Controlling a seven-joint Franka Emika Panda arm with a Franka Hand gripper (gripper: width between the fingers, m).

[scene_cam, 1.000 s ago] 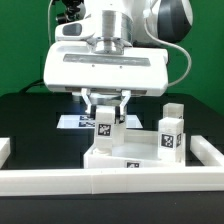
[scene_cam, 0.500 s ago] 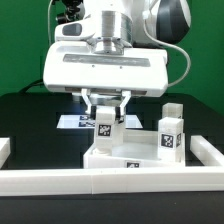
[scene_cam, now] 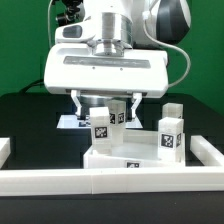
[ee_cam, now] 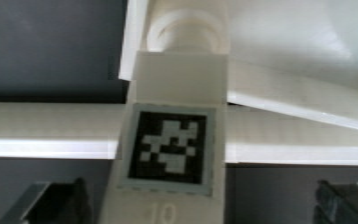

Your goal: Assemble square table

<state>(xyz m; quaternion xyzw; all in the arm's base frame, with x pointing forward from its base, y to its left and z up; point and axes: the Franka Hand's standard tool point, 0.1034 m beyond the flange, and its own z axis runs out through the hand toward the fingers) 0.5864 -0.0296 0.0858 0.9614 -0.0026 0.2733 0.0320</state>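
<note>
The square table's white slab [scene_cam: 128,160] lies against the front border wall. A white tagged leg [scene_cam: 101,129] stands upright on its left part, and in the wrist view this leg [ee_cam: 172,120] rises between my two dark fingers without touching either. My gripper [scene_cam: 107,108] hangs directly over it, open, with the fingers [scene_cam: 79,103] spread wide on both sides. Just behind this leg a second tagged white piece [scene_cam: 119,116] shows. Another leg [scene_cam: 171,133] stands upright on the slab's right part.
The long low white border wall [scene_cam: 110,182] runs across the front and up the exterior view's right side [scene_cam: 208,152]. The marker board [scene_cam: 70,122] lies on the black table behind the slab, partly hidden by the gripper.
The jaws have gone from shut on the left leg to wide open. The leg stays upright in the same place on the slab, and the arm has not shifted.
</note>
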